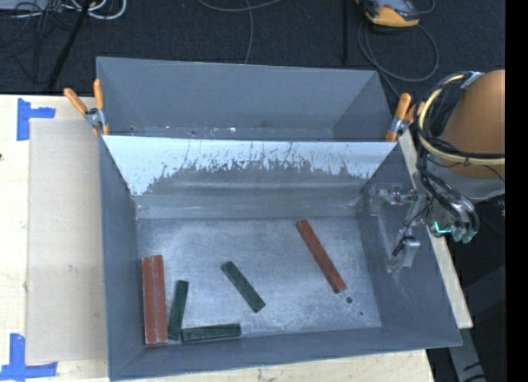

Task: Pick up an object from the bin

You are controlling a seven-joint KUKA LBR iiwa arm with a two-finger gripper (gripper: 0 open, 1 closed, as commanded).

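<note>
Nearest, flat along the front wall of the bin [247,100], lies a dark green bar [210,332], its length running with that wall. Just behind it, in the front left corner, a second dark green bar [177,309] and two longer reddish-brown bars [153,299] lie side by side, all pointing from front to back; the green one's near end comes up to the first bar's left end. A little farther in, near the middle of the floor, a third dark green bar [242,286] lies on the slant, apart from the rest.

Farther again and toward the right wall is a third reddish-brown bar [320,255], alone on the bare floor. Its long axis runs on a diagonal, the far end toward the middle of the bin, the near end toward the front right corner.

The jaws hang at the right wall, to the right of this bar and clear of it; whether they are open or closed I cannot tell, and none of the bars is at them. Above and behind them is the arm's orange cover [488,120], outside the right rim.

By my judgement this slanted reddish-brown bar is the likeliest pick, being nearest: the jaws would need to travel leftward off the wall, down to the floor, and turn to close across the bar's narrow width, square to its diagonal.
</note>
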